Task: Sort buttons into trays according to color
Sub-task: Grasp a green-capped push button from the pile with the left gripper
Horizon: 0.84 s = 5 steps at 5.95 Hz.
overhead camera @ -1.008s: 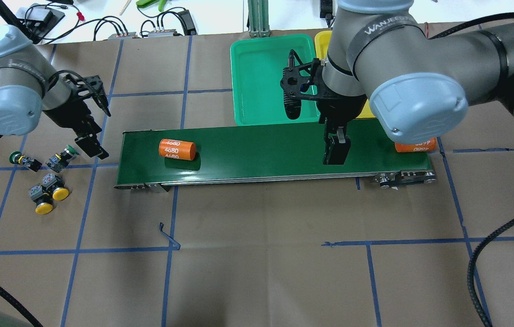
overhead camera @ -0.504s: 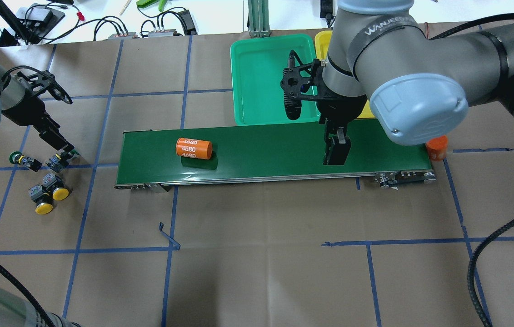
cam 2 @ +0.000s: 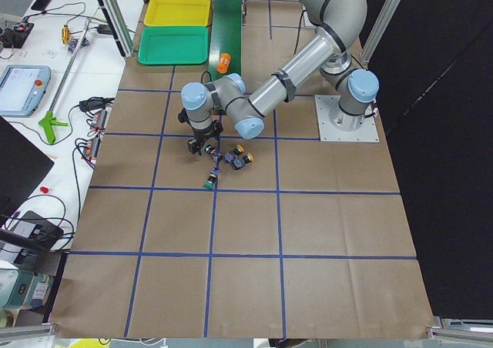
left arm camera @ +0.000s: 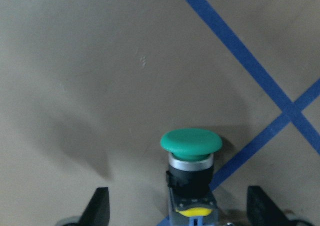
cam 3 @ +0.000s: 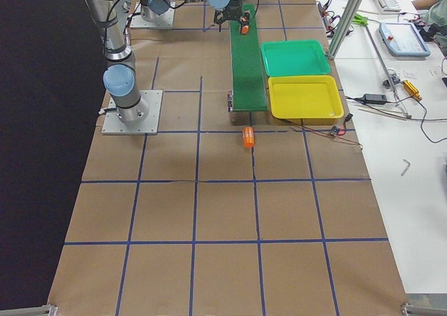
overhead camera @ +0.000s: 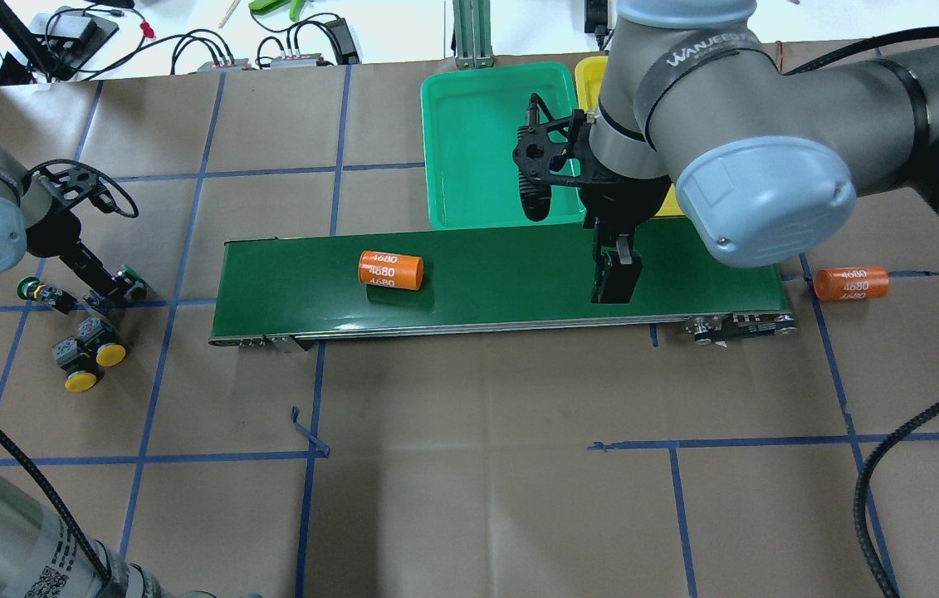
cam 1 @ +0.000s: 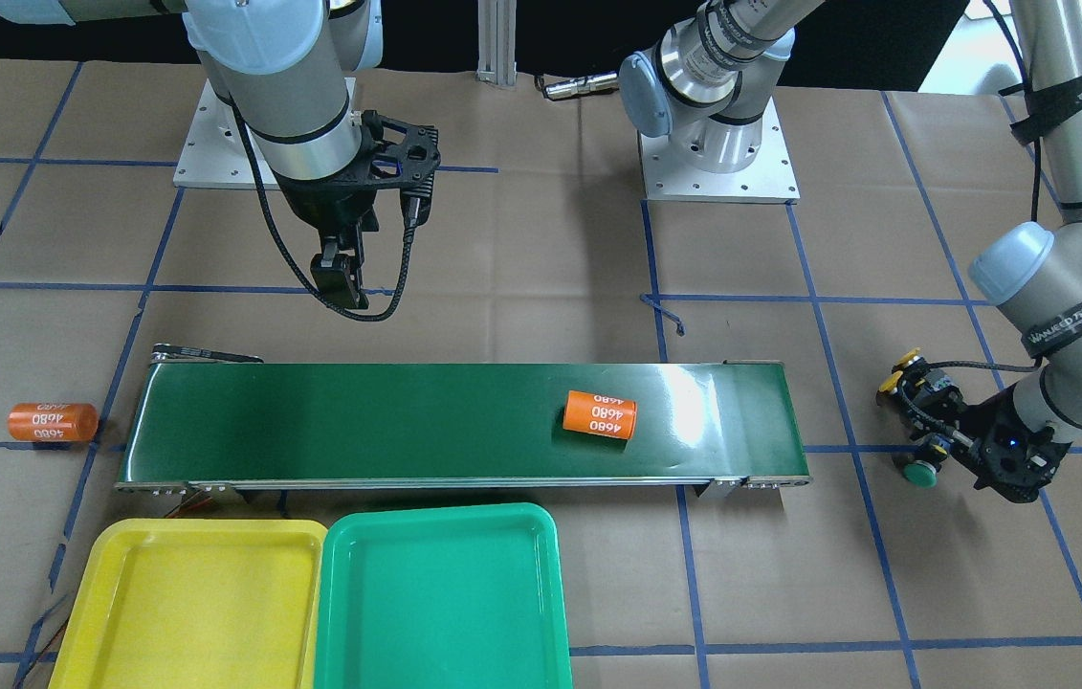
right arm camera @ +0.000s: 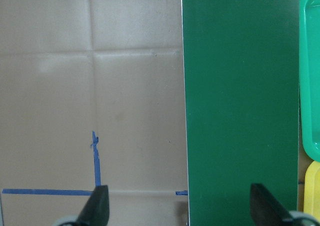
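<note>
Nearest robot, on brown paper (overhead camera: 469,465) at its L end: yellow-cap button (overhead camera: 80,380), w/ second yellow-cap button (overhead camera: 110,355) just beside it, grey bodies side by side

Just beyond those: green-cap button (left arm camera: 191,142) lying on paper by a blue tape cross, body end toward wrist cam, cap end away. Left gripper (left arm camera: 179,208) low over it, fingers (left arm camera: 100,206) spread wide either side, button between them, neither finger touching it. Second green-cap button (overhead camera: 25,288) a bit further out to L, apart from gripper

Mid table: long dark green belt (overhead camera: 502,291). Orange cylinder (overhead camera: 390,270) marked 4680 lies on its side on belt, L-of-centre in overhead view. Right gripper (right arm camera: 180,208) hangs above belt's robot-side edge toward R end, fingers (right arm camera: 97,208) apart, nothing between them. Second orange cylinder (overhead camera: 851,283) on paper just off belt's R end

Far side, past belt: green tray (cam 1: 435,593) & yellow tray (cam 1: 196,593) side by side, rims touching or nearly so; no buttons in either
</note>
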{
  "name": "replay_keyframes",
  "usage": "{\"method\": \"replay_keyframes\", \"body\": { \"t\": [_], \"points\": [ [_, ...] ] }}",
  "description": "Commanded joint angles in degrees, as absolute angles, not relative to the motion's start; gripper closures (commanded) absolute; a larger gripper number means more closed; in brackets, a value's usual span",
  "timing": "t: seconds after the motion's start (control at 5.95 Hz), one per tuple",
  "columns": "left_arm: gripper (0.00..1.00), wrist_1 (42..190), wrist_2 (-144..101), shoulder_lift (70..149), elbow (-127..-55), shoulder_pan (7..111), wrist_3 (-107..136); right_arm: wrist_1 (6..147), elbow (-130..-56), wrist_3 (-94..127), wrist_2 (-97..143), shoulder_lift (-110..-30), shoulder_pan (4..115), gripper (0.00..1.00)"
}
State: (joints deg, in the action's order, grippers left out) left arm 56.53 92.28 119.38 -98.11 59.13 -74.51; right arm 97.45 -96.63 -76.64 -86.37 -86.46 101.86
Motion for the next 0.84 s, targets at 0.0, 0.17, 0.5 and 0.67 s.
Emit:
{"method": "replay_keyframes", "body": {
  "t": [0.0, 0.17, 0.5, 0.67],
  "points": [
    [0.74, 57.04, 92.64, 120.06, -98.17, 58.97, -74.88, 97.38, -96.59, -76.64, -86.40, -86.48, 101.87, 0.00],
    [0.95, 57.21, 93.07, 120.06, -98.09, 58.97, -74.88, 97.12, -96.68, -76.64, -86.40, -86.48, 101.87, 0.00],
    [1.00, 65.86, 92.99, 118.84, -92.85, 59.41, -74.53, 97.38, -96.68, -76.64, -86.31, -86.48, 101.87, 0.00],
    [1.00, 71.66, 92.21, 117.44, -90.38, 60.63, -75.23, 97.38, -96.77, -76.55, -86.40, -86.48, 101.87, 0.00]
  ]
}}
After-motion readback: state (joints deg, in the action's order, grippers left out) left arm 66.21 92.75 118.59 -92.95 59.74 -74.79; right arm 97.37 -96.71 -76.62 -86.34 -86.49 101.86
